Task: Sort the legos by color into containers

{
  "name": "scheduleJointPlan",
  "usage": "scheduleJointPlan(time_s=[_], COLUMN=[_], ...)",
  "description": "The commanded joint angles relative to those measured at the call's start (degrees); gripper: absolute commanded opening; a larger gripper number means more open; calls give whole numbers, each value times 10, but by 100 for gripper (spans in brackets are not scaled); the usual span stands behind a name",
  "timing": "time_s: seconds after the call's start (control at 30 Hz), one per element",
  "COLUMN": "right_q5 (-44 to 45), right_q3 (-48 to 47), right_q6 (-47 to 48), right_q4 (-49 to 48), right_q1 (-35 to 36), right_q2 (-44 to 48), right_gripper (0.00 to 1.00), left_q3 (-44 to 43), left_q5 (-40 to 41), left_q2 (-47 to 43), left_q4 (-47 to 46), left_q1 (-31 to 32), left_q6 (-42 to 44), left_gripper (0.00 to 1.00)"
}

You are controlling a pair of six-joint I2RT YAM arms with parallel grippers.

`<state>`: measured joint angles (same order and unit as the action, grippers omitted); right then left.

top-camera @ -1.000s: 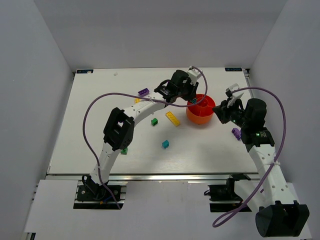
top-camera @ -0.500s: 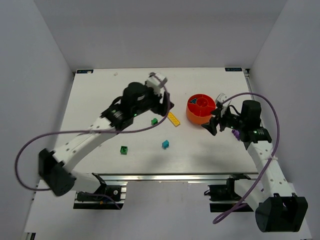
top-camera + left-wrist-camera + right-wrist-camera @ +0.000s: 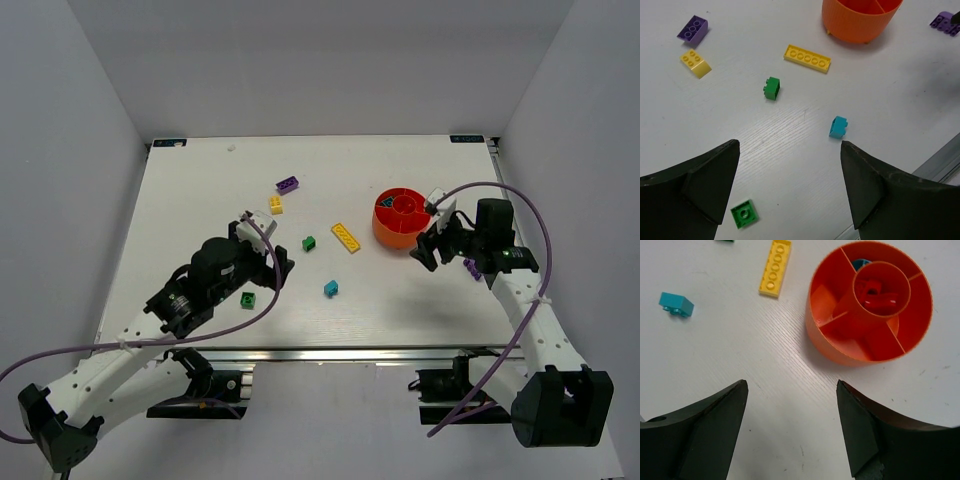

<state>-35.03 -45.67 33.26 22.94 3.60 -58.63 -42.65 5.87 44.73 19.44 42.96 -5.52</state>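
Hovering with jaws apart and empty, the left pincer (image 3: 789, 167) looks down on loose legos left of the bowl (image 3: 860, 27): a teal brick (image 3: 838, 127), a green brick (image 3: 771, 88) and a yellow plate (image 3: 807, 58). It seems ready to pick one. The right pincer (image 3: 791, 390), likewise spread and holding nothing, hangs just beside the bowl, whose centre cup holds red pieces (image 3: 877, 295), probably sorted.

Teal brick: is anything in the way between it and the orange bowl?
No, nothing visible. Only bare table lies between the teal brick and the bowl. The long yellow brick lies off to one side.
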Motion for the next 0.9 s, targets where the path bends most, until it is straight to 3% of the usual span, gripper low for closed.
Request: scheduleJointPlan(time_s=[0.0, 0.2, 0.3, 0.5, 0.67, 0.8, 0.87], right_q5=[70, 206, 246, 250, 203, 178, 175], right_q3=[-27, -42, -36, -57, -61, -67, -71], right_q6=[-47, -164, -207, -217, -182, -156, -141], right_q4=[-14, -18, -25, 12, 23, 37, 44], right_q1=[-3, -24, -58, -100, -127, -144, -152], right_q2=[-2, -25, -26, -49, -61, -86, -93], right_gripper=[77, 72, 58, 54, 69, 88, 89], left_q3=[14, 37, 39, 36, 40, 40, 41], left_q5=[27, 20, 23, 27, 34, 37, 39], left_q2=[-21, -54, -58, -65, -72, -71, -71], left_q4=[2, -2, -2, 3, 3, 5, 5], left_q1=[-2, -2, -2, -2, -2, -2, -2], left_q6=[10, 6, 7, 9, 9, 9, 10], left_gripper=[91, 91, 92, 92, 92, 92, 92])
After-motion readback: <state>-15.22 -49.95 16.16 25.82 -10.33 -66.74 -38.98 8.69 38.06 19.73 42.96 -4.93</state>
